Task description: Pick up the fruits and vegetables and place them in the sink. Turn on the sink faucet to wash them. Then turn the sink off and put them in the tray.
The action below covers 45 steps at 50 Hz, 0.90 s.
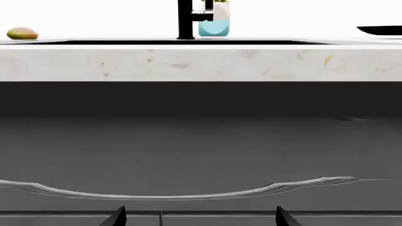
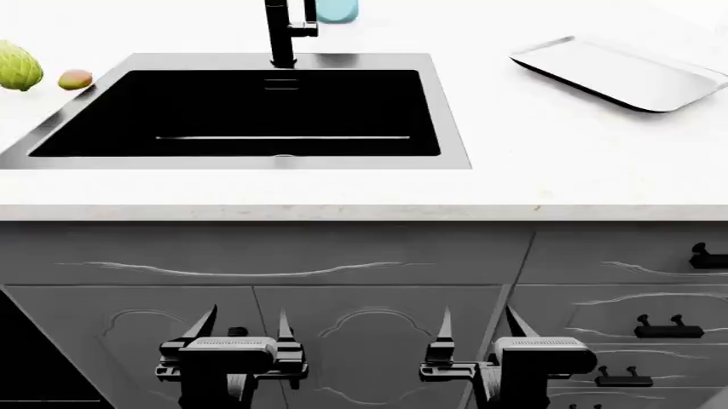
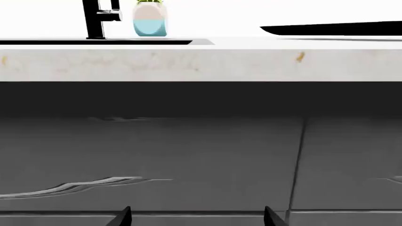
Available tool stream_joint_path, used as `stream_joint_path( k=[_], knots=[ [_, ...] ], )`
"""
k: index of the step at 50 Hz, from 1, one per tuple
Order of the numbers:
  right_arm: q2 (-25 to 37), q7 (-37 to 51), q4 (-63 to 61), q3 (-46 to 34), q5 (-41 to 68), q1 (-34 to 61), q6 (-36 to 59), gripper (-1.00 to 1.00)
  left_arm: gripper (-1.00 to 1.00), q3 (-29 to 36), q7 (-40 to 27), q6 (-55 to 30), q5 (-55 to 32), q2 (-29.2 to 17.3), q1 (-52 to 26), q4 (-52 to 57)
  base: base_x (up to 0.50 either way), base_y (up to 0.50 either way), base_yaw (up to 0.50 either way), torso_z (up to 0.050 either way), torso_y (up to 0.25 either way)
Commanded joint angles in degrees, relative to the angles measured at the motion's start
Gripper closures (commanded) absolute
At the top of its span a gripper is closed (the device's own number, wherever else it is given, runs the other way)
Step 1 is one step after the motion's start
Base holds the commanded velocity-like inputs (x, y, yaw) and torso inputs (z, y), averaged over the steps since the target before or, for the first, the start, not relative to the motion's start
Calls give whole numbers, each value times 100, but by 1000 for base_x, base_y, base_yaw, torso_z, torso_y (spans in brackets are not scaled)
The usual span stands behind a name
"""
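- Left wrist view: we're low, facing the cabinet front. The mango (image 1: 22,34) sits at the far upper left of the frame on the counter, long axis running left to right. The faucet (image 1: 186,20) rises at top centre with the potted plant (image 1: 215,21) just behind it. Two finger tips poke up at the bottom edge, spread wide, nothing between them.
- Head view: the left gripper (image 2: 241,334) and right gripper (image 2: 492,334) both hang low in front of the cabinet doors, jaws wide, empty. Artichoke (image 2: 17,66) and mango (image 2: 75,79) lie close together at upper left, beside the sink (image 2: 449,111); the tray (image 2: 620,72) is upper right. The artichoke looks light, stiff and leafy, so grip across its widest middle. The mango looks smooth, likely slippery; pinch across its short axis.
- Right wrist view: faucet and plant upper left, tray's dark edge upper right; fingers parted, empty.
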Motion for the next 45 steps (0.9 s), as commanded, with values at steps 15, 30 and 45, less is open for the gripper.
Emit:
stream_joint_path(
  k=[15, 30, 45],
  knots=[
    [448, 120, -2027, -687, -851, 304, 1429, -100, -100, 263, -192, -2808, -502, -532, -383, 3140, 0, 0, 0, 0, 0],
    [716, -921, -4601, -422, -57, 2317, 5090, -100, -100, -509, 12, -6572, -1439, -1134, -3069, 4988, 30, 74, 0, 15, 0],
    [497, -1548, -5442, -340, 631, 4904, 8160, -100, -100, -2084, -1438, -8993, -5100, -2060, -5302, 5337, 216, 500, 0, 50, 0]
  ],
)
